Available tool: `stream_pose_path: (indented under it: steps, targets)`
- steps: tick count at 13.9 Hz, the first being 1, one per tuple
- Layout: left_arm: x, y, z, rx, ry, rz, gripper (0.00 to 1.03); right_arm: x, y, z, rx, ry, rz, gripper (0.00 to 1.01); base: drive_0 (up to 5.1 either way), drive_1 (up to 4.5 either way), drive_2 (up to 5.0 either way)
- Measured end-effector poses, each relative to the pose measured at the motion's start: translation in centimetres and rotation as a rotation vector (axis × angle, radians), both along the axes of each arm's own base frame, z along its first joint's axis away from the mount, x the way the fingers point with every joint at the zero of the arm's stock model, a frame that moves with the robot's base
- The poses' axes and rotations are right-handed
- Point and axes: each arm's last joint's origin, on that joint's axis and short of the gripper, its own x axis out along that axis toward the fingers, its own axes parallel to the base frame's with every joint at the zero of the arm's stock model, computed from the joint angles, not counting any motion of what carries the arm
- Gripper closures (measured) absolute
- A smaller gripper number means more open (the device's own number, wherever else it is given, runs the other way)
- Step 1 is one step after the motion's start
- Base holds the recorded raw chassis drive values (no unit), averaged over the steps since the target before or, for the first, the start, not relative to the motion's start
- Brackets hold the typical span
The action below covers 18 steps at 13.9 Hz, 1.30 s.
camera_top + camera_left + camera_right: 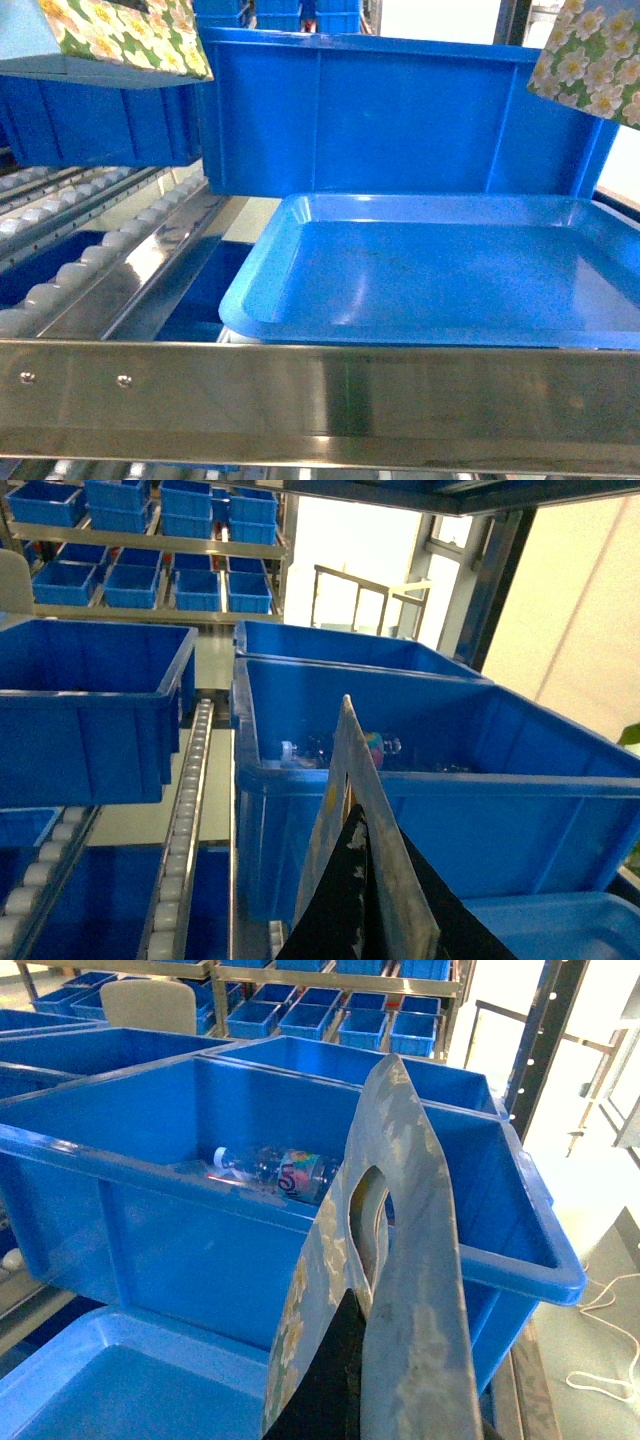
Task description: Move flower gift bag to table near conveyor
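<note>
The left gripper [385,925] is clamping the top edge of a flower gift bag [362,780]. Only dark finger parts are showing at 6 o'clock in its wrist view, with the bag's thin grey panel rising upright between them. How wide the jaws are standing is hidden by the bag.

The right gripper [400,1410] is likewise pinching a second flower gift bag [410,1210]. One black finger is showing at 6 o'clock, pressed to the panel just under the handle cut-out, and the rest is covered.

In the head view the first bag [130,35] is hanging in the air at 11 o'clock, showing its floral face and a pale blue side. The second bag [590,60] is hanging at 1 o'clock. The two are well apart.

A large blue bin [400,110] is sitting between them at 12 o'clock. A clear bottle [280,1170] is lying inside it.

A shallow blue tray [450,270] is resting just in front of the bin, toward 4 o'clock. The conveyor [70,270] is running its white rollers from 9 toward 7 o'clock. Its steel rail [320,390] is crossing the view at 6 o'clock. More blue bins are standing on shelves [150,540] at 11 o'clock in the left wrist view.
</note>
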Motion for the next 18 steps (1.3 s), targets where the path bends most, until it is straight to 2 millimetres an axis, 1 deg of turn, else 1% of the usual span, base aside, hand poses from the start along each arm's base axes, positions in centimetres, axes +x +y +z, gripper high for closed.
stream_pose_path:
  steps: [5,13,18]
  targets:
    - [-0.04,-0.12,-0.02,0.000,0.000,-0.007,1.01,0.00,0.01,0.04,0.000,-0.004,0.000,0.99,-4.6,1.49,3.7]
    - [-0.05,-0.09,-0.02,0.000,0.000,-0.005,1.01,-0.06,0.01,0.13,0.000,-0.007,0.001,0.99,-4.9,2.42,2.4]
    - [-0.06,-0.06,0.00,0.000,0.000,-0.003,1.01,-0.04,0.03,0.14,0.000,-0.005,0.002,0.99,-4.8,1.36,3.5]
